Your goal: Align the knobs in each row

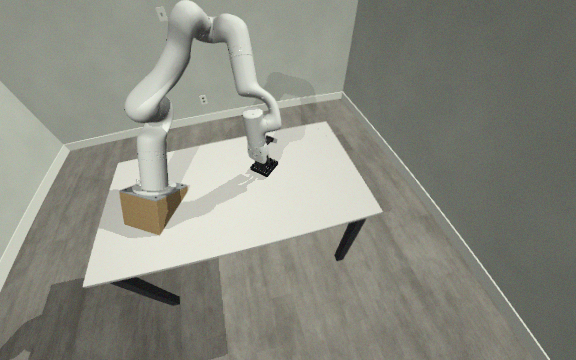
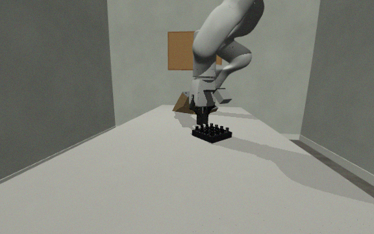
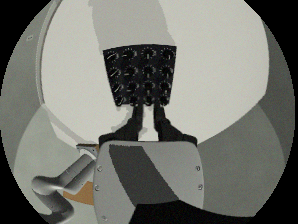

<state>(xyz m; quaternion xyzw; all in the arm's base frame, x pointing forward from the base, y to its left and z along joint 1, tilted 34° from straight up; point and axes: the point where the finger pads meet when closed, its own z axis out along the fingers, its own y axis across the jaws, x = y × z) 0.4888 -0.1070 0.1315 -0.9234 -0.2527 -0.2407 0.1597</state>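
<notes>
Just above the near edge row of knobs, the black two-fingered hand (image 3: 148,113) pointing straight down, fingers drawn to a narrow gap with nothing between them, tips close over the small black square knob box (image 2: 211,132) but apparently not yet round any knob. Box standing flat on the white table (image 1: 318,200), well out from the arm's tan pedestal (image 1: 149,215), knobs in a tight four-by-four grid. Main risk: neighbours set so close that a finger coming down off-centre could nudge an adjacent knob off its mark. Second risk: gap too narrow to slip over a knob, pressing on its top and shoving or tipping the light box. White lines and printed names too small to read here, so wrong-knob choice also possible.
</notes>
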